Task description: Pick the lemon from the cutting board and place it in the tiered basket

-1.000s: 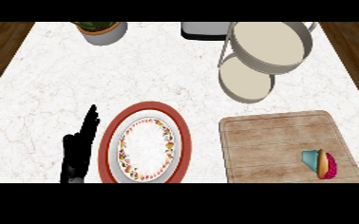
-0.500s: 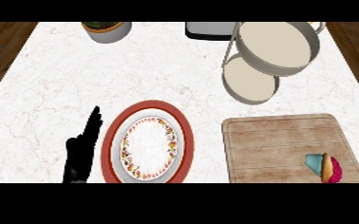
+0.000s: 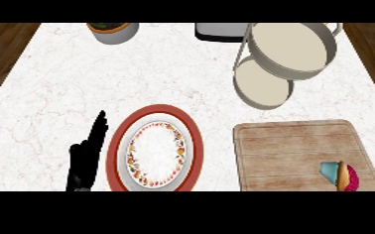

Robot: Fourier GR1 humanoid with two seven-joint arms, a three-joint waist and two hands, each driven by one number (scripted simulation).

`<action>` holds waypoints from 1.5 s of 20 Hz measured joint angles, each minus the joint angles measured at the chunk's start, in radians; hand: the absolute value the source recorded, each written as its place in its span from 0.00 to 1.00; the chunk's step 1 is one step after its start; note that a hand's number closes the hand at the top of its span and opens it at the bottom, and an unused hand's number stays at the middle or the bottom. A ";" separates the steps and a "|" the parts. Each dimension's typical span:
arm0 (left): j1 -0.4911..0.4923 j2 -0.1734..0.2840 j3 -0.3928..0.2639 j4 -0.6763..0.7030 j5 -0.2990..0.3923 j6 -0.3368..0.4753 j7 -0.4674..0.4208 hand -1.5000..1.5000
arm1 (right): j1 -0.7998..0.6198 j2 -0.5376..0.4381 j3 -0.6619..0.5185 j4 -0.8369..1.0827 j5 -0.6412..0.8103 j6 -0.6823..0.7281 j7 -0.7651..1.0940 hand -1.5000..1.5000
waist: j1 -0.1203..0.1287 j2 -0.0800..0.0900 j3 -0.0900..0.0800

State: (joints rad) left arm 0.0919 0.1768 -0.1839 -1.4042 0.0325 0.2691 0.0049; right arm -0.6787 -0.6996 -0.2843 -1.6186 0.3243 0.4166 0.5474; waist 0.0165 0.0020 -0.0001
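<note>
A wooden cutting board [image 3: 293, 151] lies at the lower right of the counter. No lemon shows on it or anywhere else in the head view. A small cupcake-like item [image 3: 341, 175], teal and pink, lies on the board's right edge. The tiered basket [image 3: 287, 59] stands at the upper right, its cream upper tier above a smaller lower tier. My left hand [image 3: 86, 161] rests open at the lower left, fingers straight and pointing up, just left of the plates. My right hand is out of view.
A red plate [image 3: 118, 144] with a floral-rimmed white plate [image 3: 155, 151] on it sits at lower centre. A grey pot with a plant [image 3: 111, 31] stands at the top left. A grey appliance [image 3: 219, 31] sits at the top centre. Wooden floor shows past both side edges.
The whole scene has shifted slightly to the right and down in the view. My left hand keeps its pose beside the plates.
</note>
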 measured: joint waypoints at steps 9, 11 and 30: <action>-0.030 -0.007 0.031 0.021 -0.008 -0.015 0.014 0.50 | -0.080 0.093 0.140 0.201 0.129 -0.077 -0.125 1.00 | -0.003 0.000 0.000; -0.031 -0.016 0.027 0.013 -0.016 -0.010 0.027 0.50 | -0.088 0.122 0.167 0.240 0.168 -0.108 -0.136 1.00 | -0.004 0.000 0.000; -0.042 -0.042 0.044 0.035 -0.035 -0.020 0.013 0.50 | -0.196 0.365 0.012 0.616 0.048 -0.308 -0.269 0.00 | -0.003 -0.007 -0.005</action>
State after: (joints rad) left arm 0.0495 0.1345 -0.1402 -1.3697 -0.0024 0.2495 0.0177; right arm -0.8746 -0.3345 -0.2721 -1.0028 0.3722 0.1089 0.2786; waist 0.0136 -0.0053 -0.0049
